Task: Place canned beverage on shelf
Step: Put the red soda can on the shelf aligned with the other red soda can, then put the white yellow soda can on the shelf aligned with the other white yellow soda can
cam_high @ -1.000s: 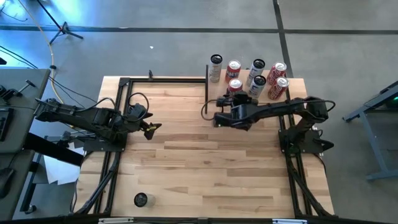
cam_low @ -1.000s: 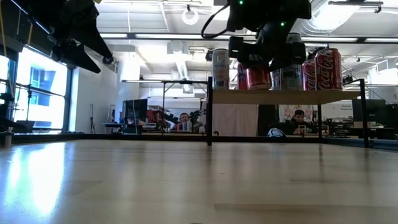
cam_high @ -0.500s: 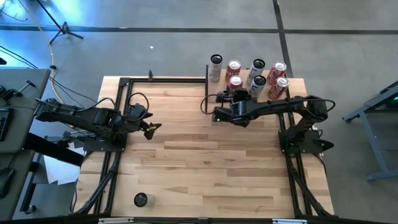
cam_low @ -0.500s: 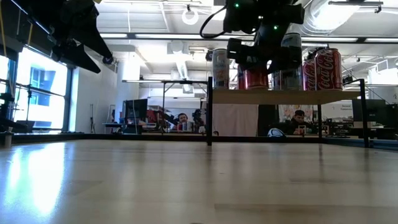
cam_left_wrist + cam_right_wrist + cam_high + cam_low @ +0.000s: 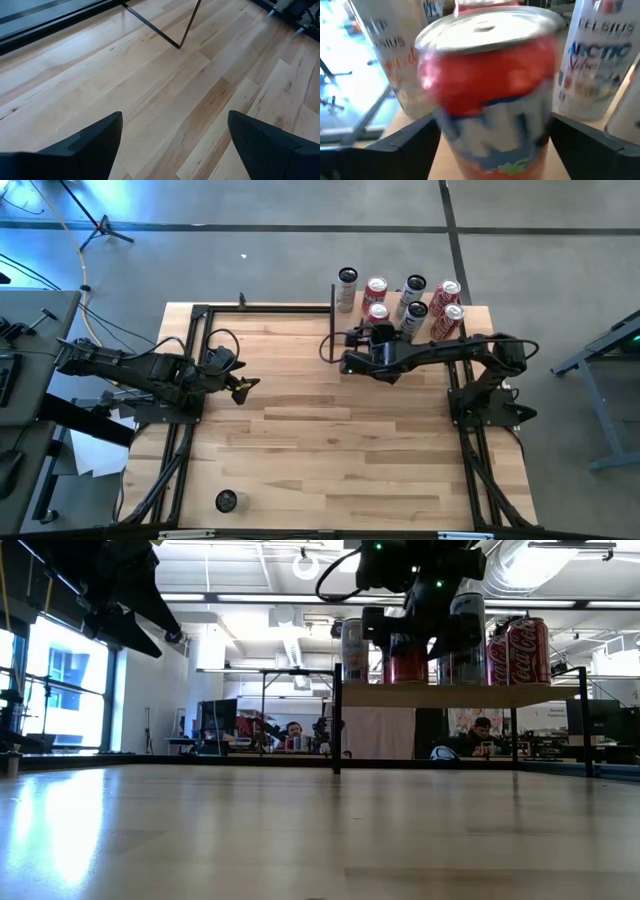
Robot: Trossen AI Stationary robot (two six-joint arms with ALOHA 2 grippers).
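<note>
The left pincer (image 5: 243,386) hangs released above the table's (image 5: 330,450) left side, idle. Near the middle of the far side, the right pincer (image 5: 372,332) brackets the red can (image 5: 490,95) standing on the shelf (image 5: 450,693), fingers (image 5: 405,145) apparently loosened off it. This looks like the release; next comes a straight retreat without nudging neighbouring cans (image 5: 416,310).

We see a red-and-white can (image 5: 490,85) with a silver top, white cans (image 5: 597,55) lettered in blue and orange beside it, a pale wood shelf (image 5: 460,693) with black uprights.
</note>
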